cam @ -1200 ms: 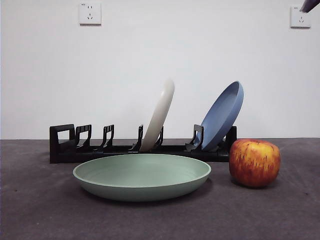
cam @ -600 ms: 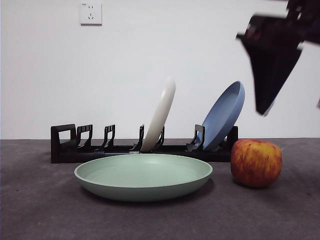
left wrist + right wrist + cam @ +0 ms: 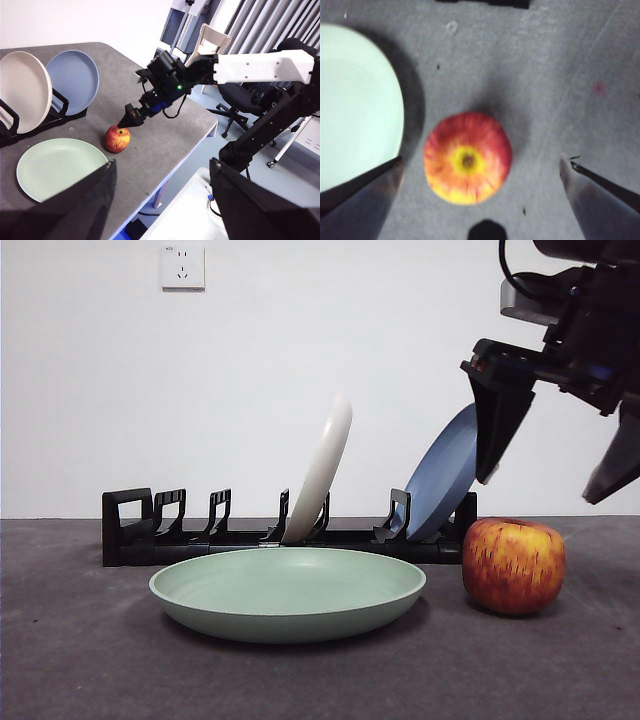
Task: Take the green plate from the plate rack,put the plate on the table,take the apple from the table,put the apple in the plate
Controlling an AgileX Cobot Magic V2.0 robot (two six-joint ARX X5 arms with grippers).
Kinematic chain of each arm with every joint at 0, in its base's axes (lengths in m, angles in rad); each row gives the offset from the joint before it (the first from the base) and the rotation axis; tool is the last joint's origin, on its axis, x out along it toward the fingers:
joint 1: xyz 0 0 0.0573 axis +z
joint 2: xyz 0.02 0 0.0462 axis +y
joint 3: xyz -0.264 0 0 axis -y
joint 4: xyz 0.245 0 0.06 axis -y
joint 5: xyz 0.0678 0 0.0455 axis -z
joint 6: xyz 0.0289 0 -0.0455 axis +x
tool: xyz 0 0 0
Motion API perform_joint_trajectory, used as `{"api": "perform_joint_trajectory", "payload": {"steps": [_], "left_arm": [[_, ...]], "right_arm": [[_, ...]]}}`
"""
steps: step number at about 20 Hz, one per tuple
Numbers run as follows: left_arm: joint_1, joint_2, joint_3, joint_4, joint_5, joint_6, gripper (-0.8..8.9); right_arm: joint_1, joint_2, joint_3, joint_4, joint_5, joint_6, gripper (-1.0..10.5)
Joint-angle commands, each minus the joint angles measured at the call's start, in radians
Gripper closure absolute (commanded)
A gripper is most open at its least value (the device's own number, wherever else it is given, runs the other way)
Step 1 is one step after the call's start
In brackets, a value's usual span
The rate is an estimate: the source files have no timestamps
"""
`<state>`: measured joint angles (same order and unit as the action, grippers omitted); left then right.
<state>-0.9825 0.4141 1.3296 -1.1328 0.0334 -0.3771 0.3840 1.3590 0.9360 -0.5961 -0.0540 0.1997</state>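
Green plate lies empty beside apple; right gripper hovers above it, fingers spread.

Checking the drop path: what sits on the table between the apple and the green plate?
Nothing. Only a bare strip of table separates the apple from the green plate, clearest in the right wrist view and confirmed by the front view.

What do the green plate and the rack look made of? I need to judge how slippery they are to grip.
The green plate looks like matte plastic or melamine: even pale colour, soft dull sheen, no glaze highlights; ceramic can't be ruled out. The rack appears to be moulded black plastic: uniform dark dividers with rounded edges and a slight gloss.
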Motion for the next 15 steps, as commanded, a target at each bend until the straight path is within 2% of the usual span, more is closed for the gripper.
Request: {"api": "perform_joint_trajectory", "payload": {"steps": [1, 5, 12, 13, 15], "left_arm": [[0.002, 0.006, -0.003, 0.004, -0.007, -0.012, 5.0], [0.002, 0.01, -0.003, 0.004, -0.007, -0.016, 5.0], [0.002, 0.01, -0.004, 0.003, -0.007, -0.016, 5.0], [0.002, 0.01, -0.003, 0.003, -0.008, -0.016, 5.0], [0.002, 0.01, -0.004, 0.003, -0.012, -0.016, 5.0]], "right_arm": [[-0.005, 0.046, 0.046, 0.001, -0.036, -0.029, 3.8], [-0.004, 0.127, 0.11, -0.015, -0.044, -0.027, 3.8], [0.005, 0.233, 0.113, -0.064, -0.048, -0.047, 3.9], [0.01, 0.234, 0.113, -0.064, -0.05, -0.047, 4.2], [0.014, 0.233, 0.113, -0.065, -0.05, -0.047, 6.4]]}}
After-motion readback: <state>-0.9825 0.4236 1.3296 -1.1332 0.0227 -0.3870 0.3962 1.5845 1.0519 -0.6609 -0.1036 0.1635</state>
